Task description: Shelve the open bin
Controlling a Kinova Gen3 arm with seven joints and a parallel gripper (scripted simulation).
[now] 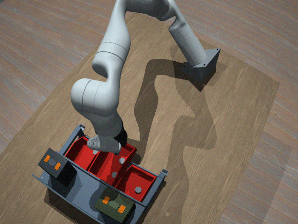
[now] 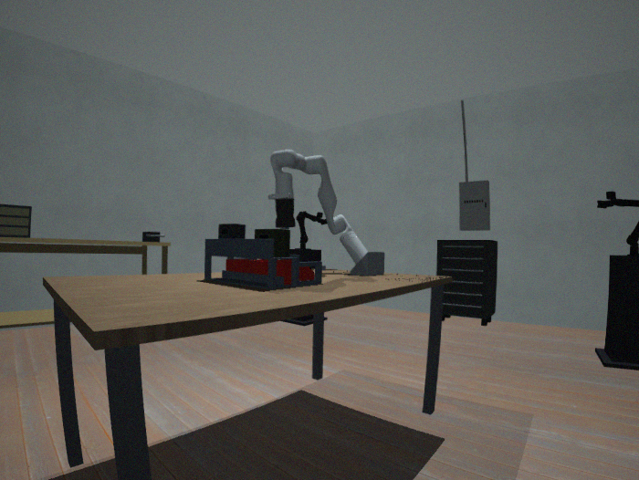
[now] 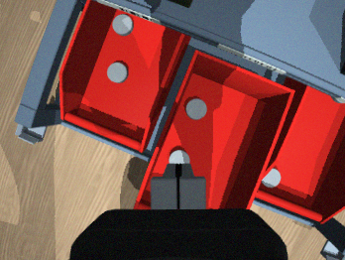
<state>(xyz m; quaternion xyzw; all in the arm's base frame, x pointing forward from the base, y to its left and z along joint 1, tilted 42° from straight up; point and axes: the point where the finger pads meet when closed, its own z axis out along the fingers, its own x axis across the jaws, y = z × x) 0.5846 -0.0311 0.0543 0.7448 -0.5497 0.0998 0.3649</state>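
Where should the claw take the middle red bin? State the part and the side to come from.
Take the front wall of the middle red bin, coming straight down from above, one finger inside and one outside. It sticks out past the upper board, while the neighbouring bins hem in its side walls. The claw is shut above the bin now.
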